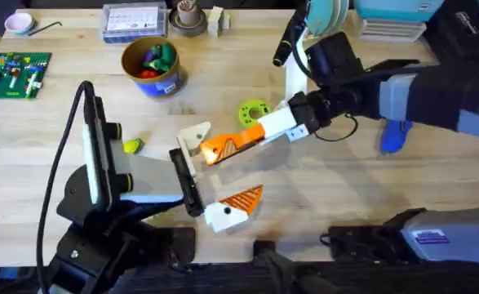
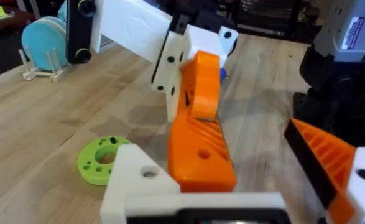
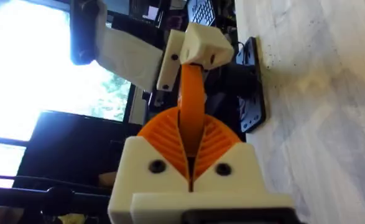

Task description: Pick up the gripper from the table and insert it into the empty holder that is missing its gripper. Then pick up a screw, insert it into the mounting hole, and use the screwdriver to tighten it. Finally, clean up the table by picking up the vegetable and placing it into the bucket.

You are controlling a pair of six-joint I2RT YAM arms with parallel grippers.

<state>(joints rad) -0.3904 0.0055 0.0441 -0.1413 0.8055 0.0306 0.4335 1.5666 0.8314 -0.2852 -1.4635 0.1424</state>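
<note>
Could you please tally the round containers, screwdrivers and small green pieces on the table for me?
Round containers: 3 (bucket, wooden cup, pink bowl)
Screwdrivers: 1 (screwdriver)
Small green pieces: 2 (ring disc, vegetable)
Total: 6

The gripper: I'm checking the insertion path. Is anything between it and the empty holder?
Nothing visible stands between them. The right gripper holds the gripper directly against the holder on the left arm. The green ring lies off to the side on the table.
</note>
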